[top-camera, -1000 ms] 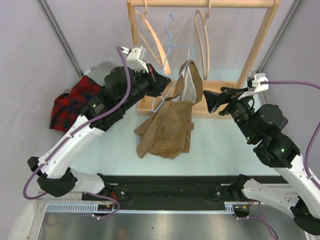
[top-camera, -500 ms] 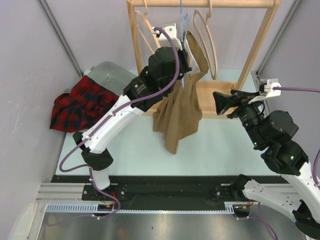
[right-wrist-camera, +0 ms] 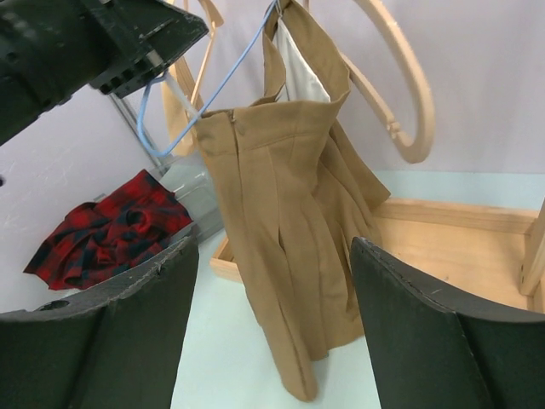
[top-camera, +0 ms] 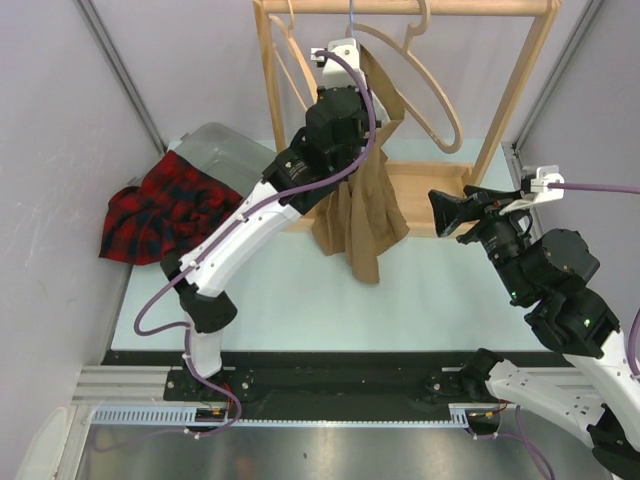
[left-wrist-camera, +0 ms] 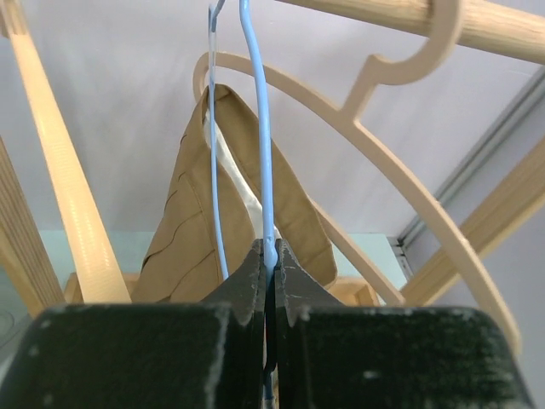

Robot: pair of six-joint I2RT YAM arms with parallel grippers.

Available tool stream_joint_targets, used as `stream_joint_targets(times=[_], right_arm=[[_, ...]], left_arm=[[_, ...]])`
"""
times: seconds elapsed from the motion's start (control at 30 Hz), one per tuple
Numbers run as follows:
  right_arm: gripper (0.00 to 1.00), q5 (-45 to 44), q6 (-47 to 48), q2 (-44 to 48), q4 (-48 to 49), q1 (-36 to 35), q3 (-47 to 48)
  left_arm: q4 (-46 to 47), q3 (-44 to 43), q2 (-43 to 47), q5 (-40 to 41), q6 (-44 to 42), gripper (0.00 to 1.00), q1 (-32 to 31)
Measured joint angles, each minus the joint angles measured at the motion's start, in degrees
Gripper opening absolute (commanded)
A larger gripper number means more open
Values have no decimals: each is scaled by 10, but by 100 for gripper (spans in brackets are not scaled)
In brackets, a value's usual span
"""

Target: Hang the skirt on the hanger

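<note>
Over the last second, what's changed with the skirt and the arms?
The left gripper, shut on the blue hanger throughout, swung it up and right from just in front of the rack to the wooden rail. The tan skirt came up with it and now hangs free instead of trailing on the table. The right gripper stayed open and barely shifted; the red plaid garment did not move.

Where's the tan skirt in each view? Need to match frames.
Top external: tan skirt upper centre, hanging at the rack.
Left wrist: left of centre, behind the blue wire hanger.
Right wrist: centre, hanging full length.
Shared landmark: curved wooden hanger, just right of it.
</note>
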State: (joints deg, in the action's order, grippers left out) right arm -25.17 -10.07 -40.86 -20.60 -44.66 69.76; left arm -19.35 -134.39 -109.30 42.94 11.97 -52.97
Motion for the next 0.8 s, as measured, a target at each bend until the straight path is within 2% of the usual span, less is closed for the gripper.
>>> stream_joint_targets(times=[0.37,0.6,0.7,0.73,0.8], right_arm=[[77,21,-8,-1,4,0,-24],[77,31,-18,-12,11,0,-34],[77,32,-21,-17,13,0,-34],[78,32,-23,-18,13,0,-34],[83,32,-24,-21,15,0,-34]], left_arm=[[-28,0,-44,-38,57,0,72],[-52,25,-46,-76,102,0,93],[-58,36,-46,-91,114,15,95],[-57,39,-44,-96,118,33,95],[-58,55,-33,-107,129,48,95]])
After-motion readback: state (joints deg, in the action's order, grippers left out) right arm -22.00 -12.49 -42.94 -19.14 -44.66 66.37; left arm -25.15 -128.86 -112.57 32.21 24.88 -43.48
